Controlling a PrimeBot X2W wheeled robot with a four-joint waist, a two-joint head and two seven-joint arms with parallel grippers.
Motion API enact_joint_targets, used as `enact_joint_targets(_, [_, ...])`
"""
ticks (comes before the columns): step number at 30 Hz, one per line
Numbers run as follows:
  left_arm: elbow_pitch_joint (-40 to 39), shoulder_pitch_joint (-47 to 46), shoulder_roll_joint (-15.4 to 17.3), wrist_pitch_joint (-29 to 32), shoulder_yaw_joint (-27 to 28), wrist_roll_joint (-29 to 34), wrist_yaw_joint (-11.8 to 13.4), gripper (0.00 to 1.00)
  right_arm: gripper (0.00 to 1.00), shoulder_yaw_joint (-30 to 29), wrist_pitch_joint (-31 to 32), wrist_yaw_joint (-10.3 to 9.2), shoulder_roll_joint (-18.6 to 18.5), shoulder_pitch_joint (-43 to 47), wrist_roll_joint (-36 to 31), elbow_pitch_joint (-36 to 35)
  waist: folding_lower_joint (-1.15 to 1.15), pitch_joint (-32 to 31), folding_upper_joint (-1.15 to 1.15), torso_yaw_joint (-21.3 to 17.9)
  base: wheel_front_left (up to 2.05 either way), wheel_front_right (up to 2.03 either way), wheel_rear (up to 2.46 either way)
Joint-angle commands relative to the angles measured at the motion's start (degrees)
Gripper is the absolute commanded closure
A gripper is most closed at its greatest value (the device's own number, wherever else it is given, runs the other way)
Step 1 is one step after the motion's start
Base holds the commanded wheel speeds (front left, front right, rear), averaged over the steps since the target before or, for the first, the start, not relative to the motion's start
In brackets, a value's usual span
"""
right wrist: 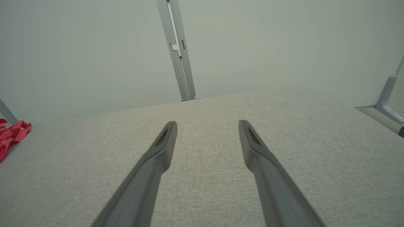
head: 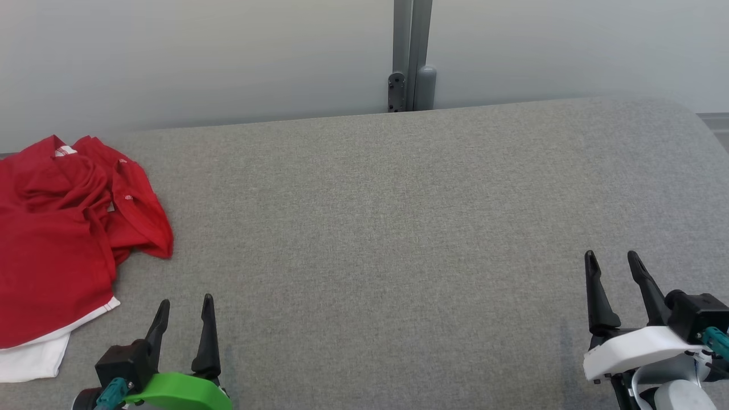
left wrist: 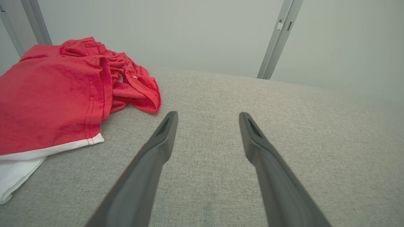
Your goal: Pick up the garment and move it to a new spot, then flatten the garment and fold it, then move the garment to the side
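Red garment (head: 62, 239) at nine o'clock, left gripper (head: 186, 300) and right gripper (head: 611, 254) wide, empty, right wrist view adds three-o'clock rail (right wrist: 389, 94)

At nine o'clock, the red cloth garment (head: 51, 250): soft matt jersey knit, rumpled. The grey desk (head: 398, 256) wears coarse woven fabric, matt. On the left tool (head: 186, 300) and right tool (head: 610, 254), smooth dark matt plastic. Twelve o'clock, grey metal post (head: 411, 57), dull sheen.
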Motion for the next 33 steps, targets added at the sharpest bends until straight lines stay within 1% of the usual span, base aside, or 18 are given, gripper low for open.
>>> enact_joint_targets(1, [-0.11, 0.08, 0.16, -0.54, 0.19, 1.16, -0.22, 0.00, 0.00, -0.02, -0.63, 0.02, -0.18, 0.39, -1.02, -0.47, 0.00, 0.02, 0.00, 0.01, 0.00, 0.00, 0.00])
enact_joint_targets(24, [1.31, 0.52, -0.37, -3.10, 1.03, 8.11, -1.33, 0.00, 0.00, -0.47, -3.12, 0.01, -0.08, 1.55, -6.35, -0.11, 0.00, 0.16, 0.00, 0.12, 0.00, 0.00, 0.00])
enact_joint_targets(33, [1.60, 0.35, -0.46, -2.93, 1.18, 7.52, -1.42, 0.00, 0.00, -0.67, -3.05, 0.01, 0.13, 1.77, -5.36, 0.30, 0.00, 0.20, 0.00, 0.03, 0.00, 0.00, 0.00])
